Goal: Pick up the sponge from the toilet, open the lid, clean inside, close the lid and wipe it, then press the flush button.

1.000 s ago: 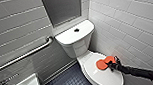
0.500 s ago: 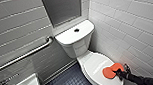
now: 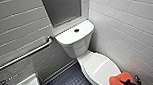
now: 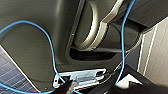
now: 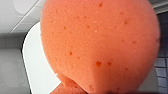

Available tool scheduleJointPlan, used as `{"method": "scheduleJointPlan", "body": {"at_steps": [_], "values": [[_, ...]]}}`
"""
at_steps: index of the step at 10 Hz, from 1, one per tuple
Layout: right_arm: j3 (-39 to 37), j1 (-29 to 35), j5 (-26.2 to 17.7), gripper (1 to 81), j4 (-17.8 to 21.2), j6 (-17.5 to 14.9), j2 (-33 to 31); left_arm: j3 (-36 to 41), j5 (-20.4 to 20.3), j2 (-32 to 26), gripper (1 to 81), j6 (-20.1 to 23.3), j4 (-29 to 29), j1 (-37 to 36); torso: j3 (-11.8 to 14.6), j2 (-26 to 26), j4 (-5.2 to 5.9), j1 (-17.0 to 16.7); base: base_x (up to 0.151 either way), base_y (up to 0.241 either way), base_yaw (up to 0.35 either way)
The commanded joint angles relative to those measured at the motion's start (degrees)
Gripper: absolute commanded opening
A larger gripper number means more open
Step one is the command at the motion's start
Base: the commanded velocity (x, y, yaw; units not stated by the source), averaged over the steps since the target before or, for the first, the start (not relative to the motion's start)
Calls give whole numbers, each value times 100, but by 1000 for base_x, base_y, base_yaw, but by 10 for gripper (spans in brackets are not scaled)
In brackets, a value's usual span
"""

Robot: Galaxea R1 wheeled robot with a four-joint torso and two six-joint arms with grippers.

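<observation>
white tiled walls (image 3: 131, 23), dark floor (image 3: 69, 82). right gripper (image 3: 131, 82) is pinched on the orange sponge (image 3: 118, 80) by the toilet (image 3: 75, 43), so the pickup looks done. lid (image 3: 99, 67) is down; opening, cleaning, wiping and the flush button (image 3: 76, 30) seem left.

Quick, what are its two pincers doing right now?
Left pincer: cannot be told.
Right pincer: closed, holding the sponge.

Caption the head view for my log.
Right claw holds the sponge at the front edge of the closed toilet.
</observation>
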Motion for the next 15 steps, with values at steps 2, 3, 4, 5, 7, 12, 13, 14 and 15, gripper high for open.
{"method": "scheduleJointPlan", "body": {"at_steps": [2, 3, 4, 5, 7, 12, 13, 14, 15], "values": [[800, -1476, 549, 10, -17, -9, -924, 151, 482, -95, 811, 26, 149, 186, 0, 0, 0, 0, 0, 0, 0], [956, -1809, 733, 10, -51, -52, -1046, 160, 482, -87, 811, 26, 158, 159, 2, 0, 0, 0, 0, 0, 0], [1169, -1986, 769, 10, -166, -132, -1170, 160, 482, -60, 811, 26, 158, 133, 2, 0, 0, 0, 0, 0, 0], [1614, -2004, 760, 10, -349, -237, -1397, 160, 490, -34, 811, 26, 167, 115, 2, 0, 0, 0, 0, 0, 0], [2320, -1733, 488, 10, -421, -695, -1741, 160, 490, -8, 811, 35, 220, 106, 2, -5, 0, 0, 0, 0, 0], [2813, -90, -1443, 10, -474, -1196, -1795, 160, 490, 28, 811, 26, 246, 81, 5, -7, 0, 0, 0, 0, 0], [2681, 279, -1865, 10, -465, -1188, -1558, 160, 490, 36, 811, 26, 246, 80, 5, -7, 0, 0, 0, 0, 0], [2480, 595, -2165, 10, -465, -1187, -1304, 152, 490, 54, 811, 26, 246, 89, 5, -7, 0, 0, 0, 0, 0], [2261, 929, -2436, 10, -456, -1169, -1032, 142, 490, 54, 811, 26, 246, 71, 5, -7, 0, 0, 0, 0, 0]]}}
